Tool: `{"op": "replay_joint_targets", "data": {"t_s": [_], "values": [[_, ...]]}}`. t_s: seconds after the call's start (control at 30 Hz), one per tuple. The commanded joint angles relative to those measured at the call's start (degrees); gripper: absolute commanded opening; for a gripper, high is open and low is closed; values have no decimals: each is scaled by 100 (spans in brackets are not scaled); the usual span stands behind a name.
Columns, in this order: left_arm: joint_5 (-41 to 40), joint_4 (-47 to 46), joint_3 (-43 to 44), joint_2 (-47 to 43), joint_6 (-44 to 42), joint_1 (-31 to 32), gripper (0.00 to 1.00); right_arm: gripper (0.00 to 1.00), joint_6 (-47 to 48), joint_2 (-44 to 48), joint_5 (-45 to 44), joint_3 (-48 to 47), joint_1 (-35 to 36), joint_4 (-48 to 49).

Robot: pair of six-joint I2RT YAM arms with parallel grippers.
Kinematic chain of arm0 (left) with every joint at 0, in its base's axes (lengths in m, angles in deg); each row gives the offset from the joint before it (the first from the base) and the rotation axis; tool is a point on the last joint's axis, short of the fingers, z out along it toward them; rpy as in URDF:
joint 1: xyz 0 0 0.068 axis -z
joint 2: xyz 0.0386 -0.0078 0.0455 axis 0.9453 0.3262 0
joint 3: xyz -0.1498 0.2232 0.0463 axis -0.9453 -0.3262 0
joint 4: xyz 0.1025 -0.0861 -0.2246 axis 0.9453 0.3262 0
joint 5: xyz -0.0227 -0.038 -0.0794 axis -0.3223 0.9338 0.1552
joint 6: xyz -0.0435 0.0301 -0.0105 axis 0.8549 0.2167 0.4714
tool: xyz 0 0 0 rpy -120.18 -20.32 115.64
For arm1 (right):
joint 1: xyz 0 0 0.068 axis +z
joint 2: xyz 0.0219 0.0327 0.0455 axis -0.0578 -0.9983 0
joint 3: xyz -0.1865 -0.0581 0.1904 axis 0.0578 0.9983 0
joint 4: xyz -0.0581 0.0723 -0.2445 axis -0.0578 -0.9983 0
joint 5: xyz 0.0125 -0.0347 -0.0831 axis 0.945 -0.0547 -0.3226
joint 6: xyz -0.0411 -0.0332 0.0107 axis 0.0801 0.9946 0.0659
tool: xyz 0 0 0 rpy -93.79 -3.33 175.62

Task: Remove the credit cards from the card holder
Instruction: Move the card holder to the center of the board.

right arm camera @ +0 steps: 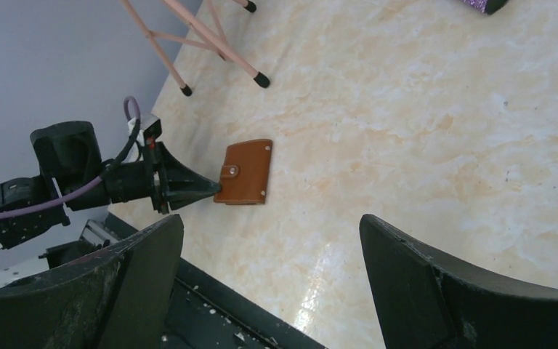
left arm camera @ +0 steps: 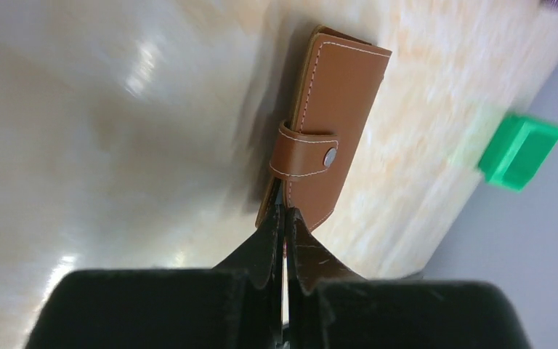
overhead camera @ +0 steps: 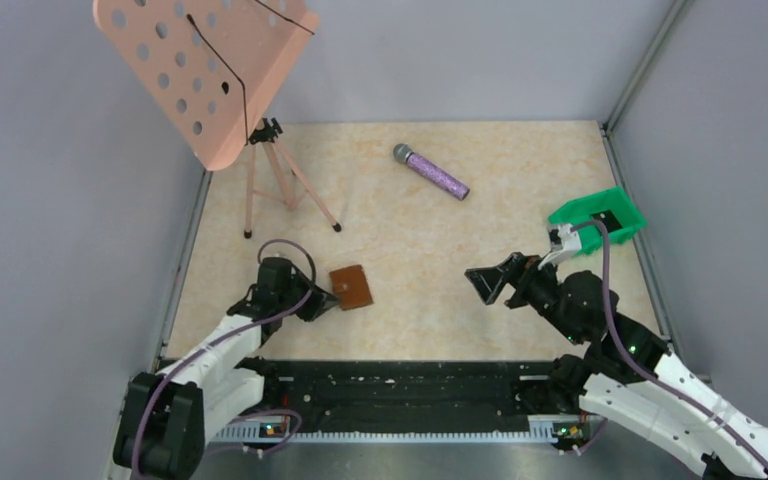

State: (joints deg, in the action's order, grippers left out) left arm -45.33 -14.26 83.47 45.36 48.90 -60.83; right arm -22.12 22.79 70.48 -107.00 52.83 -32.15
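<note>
- Left end effector (left arm camera: 283,211) fills the foreground of its own wrist view: the two black fingers (left arm camera: 258,247) are pressed together with no more than a hairline between them.
- Its tips meet the long edge of the card holder (left arm camera: 338,109), just below the strap (left arm camera: 301,154). Whether they pinch any leather or only touch it cannot be told.
- From above, the same end effector (overhead camera: 332,297) points at the holder's left side, low over the table (overhead camera: 440,330).
- The card holder (overhead camera: 351,287) lies flat on the table, in the left half and a little in from the near edge. It is folded shut, with the strap across it and the metal snap (left arm camera: 330,154) done up.
- No card shows outside it.
- Right end effector (overhead camera: 480,283) hangs above the right half of the table with its jaws spread wide and nothing between them.
- Its wrist view looks between its fingers (right arm camera: 116,283) across at the holder (right arm camera: 245,173) and the left end effector (right arm camera: 214,190).
- A green bin (overhead camera: 585,205) sits at the right edge of the table.
- A purple microphone (overhead camera: 430,171) lies towards the far edge.
- A pink music stand (overhead camera: 205,70) stands near the far-left corner.
</note>
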Motion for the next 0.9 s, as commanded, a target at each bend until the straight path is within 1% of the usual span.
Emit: {"op": "replay_joint_targets", "data": {"t_s": [0.0, 0.1, 0.2, 0.27, 0.37, 0.47, 0.57, 0.63, 0.73, 0.8, 0.87], "values": [[-216, -137, -19, -87, 440, 972, 0, 91, -239, -97, 191, 84, 59, 3], [-369, -200, 194, 68, 443, 1699, 0, 91, -422, -157, 321, 324, 58, -17], [-579, -494, 419, 437, 423, 2473, 0, 90, -630, -254, 511, 570, 58, -16], [-673, -735, 568, 835, 417, 2940, 0, 86, -779, -309, 650, 751, 58, 5], [-531, -1371, 822, 1605, 408, 3452, 0, 81, -1070, -302, 917, 1114, 59, 146], [-275, -1774, 1141, 2277, 393, 3749, 1, 77, -1397, -230, 1016, 1433, 58, 371], [-56, -1910, 1349, 2645, 342, 3840, 14, 67, -1639, -210, 1083, 1718, 58, 792], [-18, -1883, 1396, 2655, 272, 3847, 23, 63, -1763, -267, 1136, 1864, 58, 1075], [-87, -1514, 1504, 2505, 59, 3848, 38, 60, -1960, -418, 1137, 2033, 59, 1302], [-178, -1246, 1556, 2381, -104, 3847, 42, 58, -2086, -513, 1106, 2139, 61, 1371], [-331, -1065, 1584, 2264, -240, 3852, 43, 56, -2196, -590, 1088, 2277, 58, 1475]]}}
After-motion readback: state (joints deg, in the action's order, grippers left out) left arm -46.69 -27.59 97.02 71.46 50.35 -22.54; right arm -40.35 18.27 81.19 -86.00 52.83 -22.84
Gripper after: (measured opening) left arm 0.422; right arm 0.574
